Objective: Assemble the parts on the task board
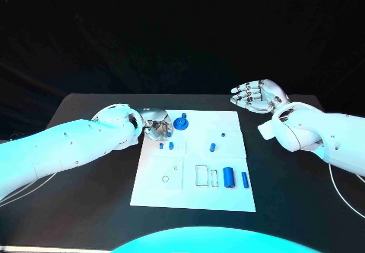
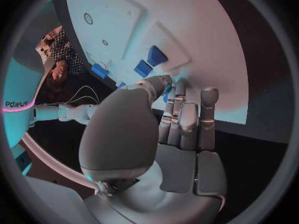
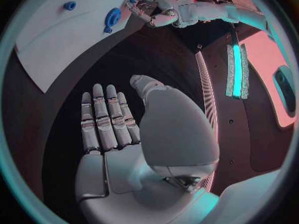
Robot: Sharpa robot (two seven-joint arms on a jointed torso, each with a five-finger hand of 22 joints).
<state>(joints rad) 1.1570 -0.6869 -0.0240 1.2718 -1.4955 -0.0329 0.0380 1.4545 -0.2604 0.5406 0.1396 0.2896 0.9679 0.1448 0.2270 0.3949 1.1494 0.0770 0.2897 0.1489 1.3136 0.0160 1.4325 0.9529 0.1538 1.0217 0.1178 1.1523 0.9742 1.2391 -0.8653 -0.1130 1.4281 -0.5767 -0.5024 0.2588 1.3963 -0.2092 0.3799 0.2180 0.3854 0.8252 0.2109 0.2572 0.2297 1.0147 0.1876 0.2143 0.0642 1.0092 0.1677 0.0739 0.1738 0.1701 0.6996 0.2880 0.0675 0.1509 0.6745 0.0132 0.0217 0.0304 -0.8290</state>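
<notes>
My left hand (image 1: 154, 123) over the task board (image 1: 228, 124) edge, fingers apart, holding nothing, blue round part (image 1: 181, 123) just beside its fingertips, my right hand (image 1: 257, 96) half open, nothing in it, well apart from the board

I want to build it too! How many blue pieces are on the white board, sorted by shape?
Round blue plastic disc: 1
Small blue plastic pegs: 5
Long blue plastic cylinders: 2
Total: 8
</notes>
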